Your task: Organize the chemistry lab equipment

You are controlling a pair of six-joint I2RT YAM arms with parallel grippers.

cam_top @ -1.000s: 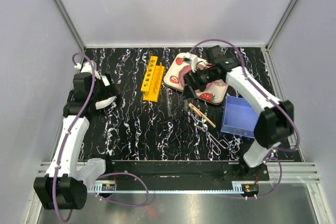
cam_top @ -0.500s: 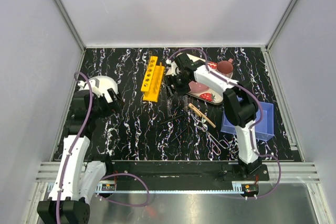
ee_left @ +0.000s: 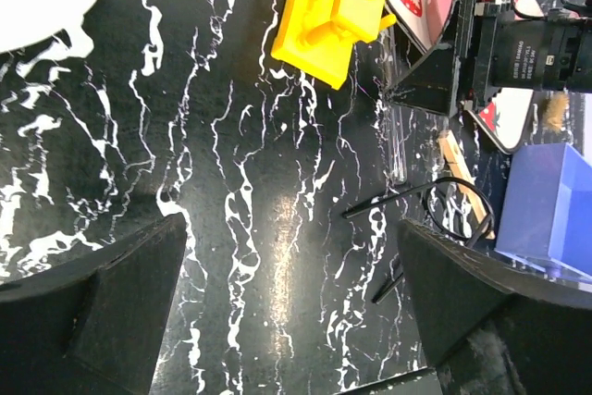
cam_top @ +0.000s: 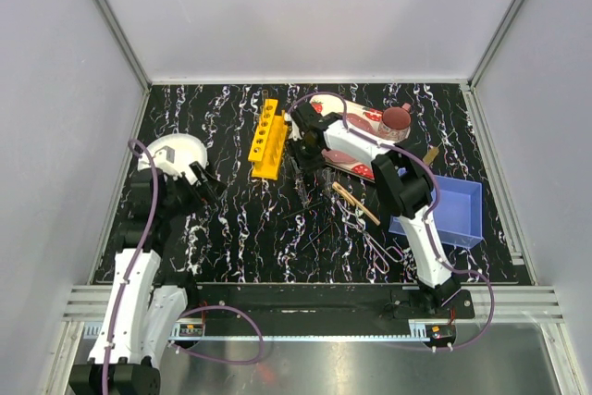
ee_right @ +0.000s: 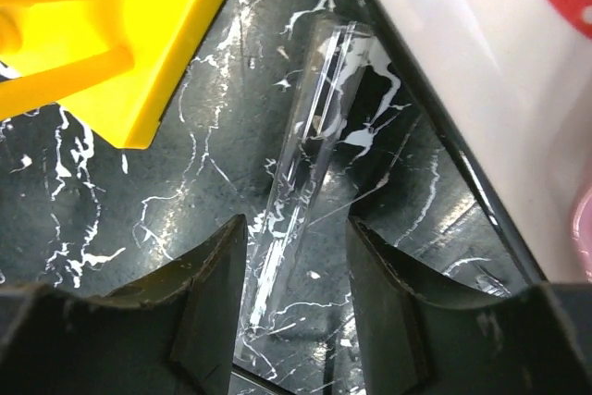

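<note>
A clear glass tube (ee_right: 310, 154) lies flat on the black marbled table between the yellow holed rack (ee_right: 120, 34) and the strawberry-print tray (ee_right: 462, 71). My right gripper (ee_right: 296, 247) is down over the tube's middle. Its jaws stand part-way open on either side of the tube, with a gap still showing. From above, the right gripper (cam_top: 301, 168) is just right of the rack (cam_top: 266, 139). A tan wooden clamp (cam_top: 356, 203), silvery forceps (cam_top: 375, 245) and thin black rods (cam_top: 310, 228) lie nearer the front. My left gripper (ee_left: 291, 247) hangs wide open over bare table, holding nothing.
The tray (cam_top: 356, 131) sits at the back right with a pink cup (cam_top: 398, 117) beside it. A blue bin (cam_top: 444, 210) stands at the right. A white bowl (cam_top: 176, 150) rests by the left arm. Grey walls enclose the table.
My right arm swung left from over the tray and dropped beside the rack, its jaws narrowing around the glass tube. The left arm shifted slightly, its gripper still open.
</note>
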